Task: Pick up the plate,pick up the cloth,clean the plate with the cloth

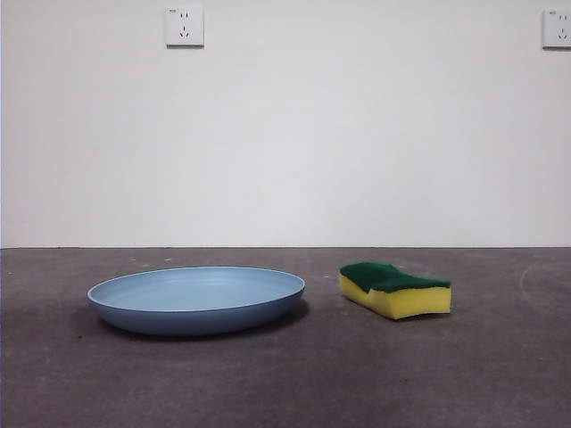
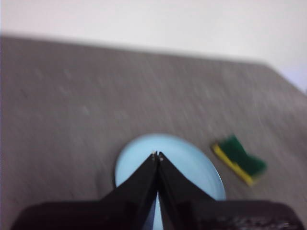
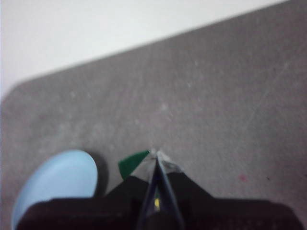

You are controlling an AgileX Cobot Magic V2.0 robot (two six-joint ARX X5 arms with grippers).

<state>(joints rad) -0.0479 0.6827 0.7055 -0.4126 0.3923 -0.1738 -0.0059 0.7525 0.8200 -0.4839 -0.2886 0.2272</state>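
Light-blue and shallow, the plate (image 1: 196, 299) lies flat on the dark grey worktop (image 1: 285, 383), left of centre in the front view, its raised rim fully visible and nothing resting in it. Just beside it, apart from its rim, sits the cloth (image 1: 394, 290), which is really a small sponge: yellow foam below, dark green scouring layer on top, with a wavy edge. Its far side is hidden from the low camera. Neither arm shows in the front view.

The left wrist view is blurred. The left end effector (image 2: 157, 155) hangs above the plate (image 2: 192, 165), its two black jaws pressed together tip to tip and grasping nothing. They cover the middle and near part of the plate. The sponge (image 2: 239, 159) shows beyond the plate's rim as a smeared green and yellow shape.

In the right wrist view the right end effector (image 3: 156, 154) is likewise clenched with nothing between its jaws, poised over the sponge (image 3: 132, 164). Only a green corner shows beside the jaws, plus a sliver of yellow in the slit between them. The plate (image 3: 62, 179) is cut off by the picture's edge and the gripper body.
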